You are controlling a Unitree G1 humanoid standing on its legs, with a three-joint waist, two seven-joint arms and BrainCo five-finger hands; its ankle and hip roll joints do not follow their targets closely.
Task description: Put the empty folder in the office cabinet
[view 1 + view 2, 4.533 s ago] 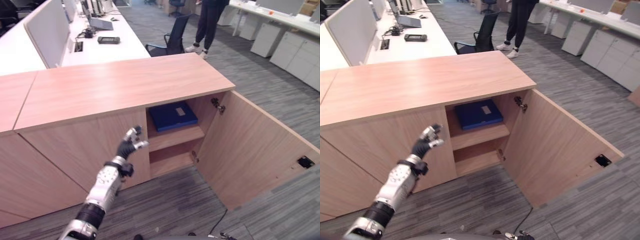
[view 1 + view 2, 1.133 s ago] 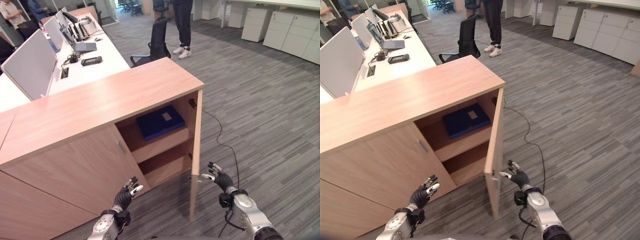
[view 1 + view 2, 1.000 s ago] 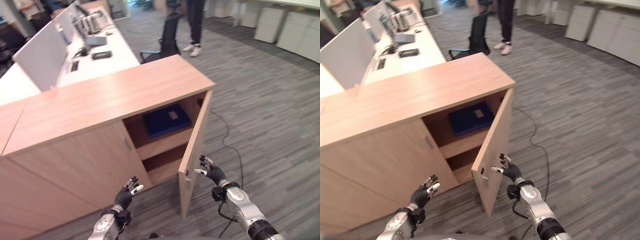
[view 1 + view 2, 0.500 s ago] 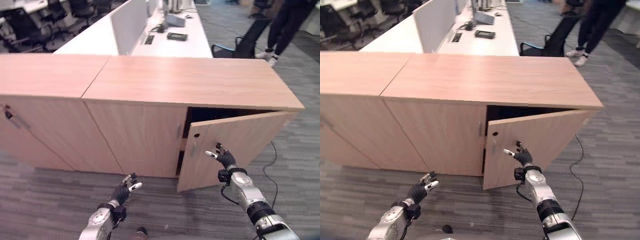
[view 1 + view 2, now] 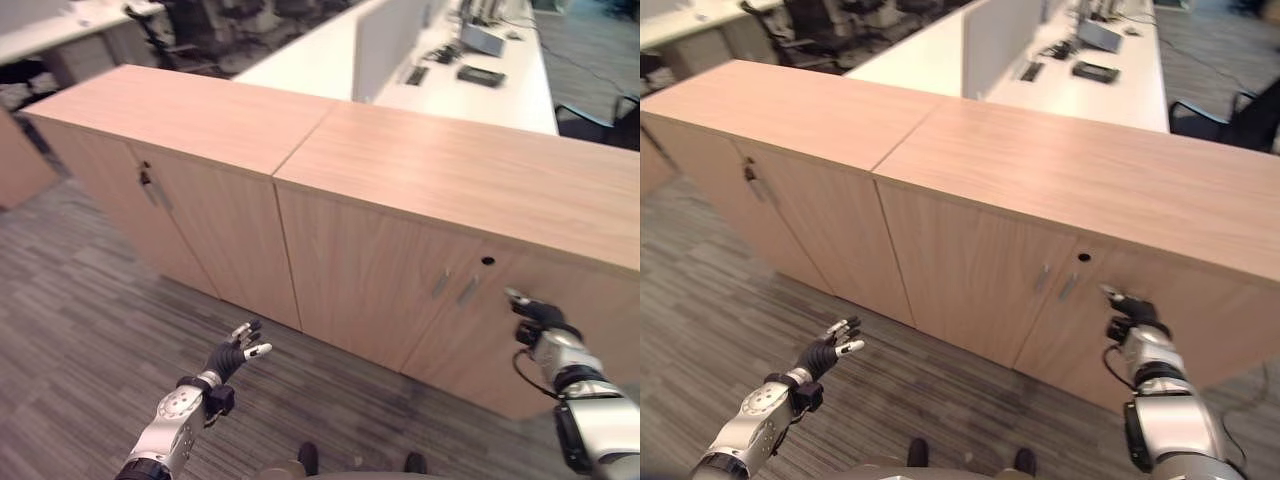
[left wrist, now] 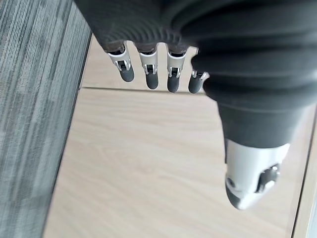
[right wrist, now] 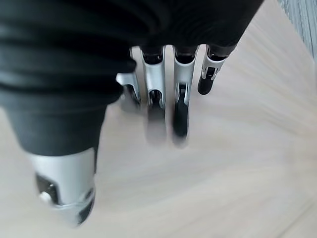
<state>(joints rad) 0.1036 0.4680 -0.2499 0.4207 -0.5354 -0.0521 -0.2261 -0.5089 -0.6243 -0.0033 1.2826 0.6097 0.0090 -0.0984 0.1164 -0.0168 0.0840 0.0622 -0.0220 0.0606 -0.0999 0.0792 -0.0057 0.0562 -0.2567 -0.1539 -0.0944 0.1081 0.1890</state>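
Office cabinet [image 5: 400, 270]: long, low unit in light wood-grain laminate, flat top, standing on grey carpet floor. All doors shut and flush. Small metal pull handles [image 5: 452, 286] at meeting edges of doors at 3 o'clock; dark keyhole [image 5: 487, 261] just beside them. Folder hidden.

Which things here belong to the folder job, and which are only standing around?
Job: cabinet door, shut; right hand, fingers straight against it; left hand, open, idle above the floor.
Around: neighbouring cabinet; white desk; office chairs.
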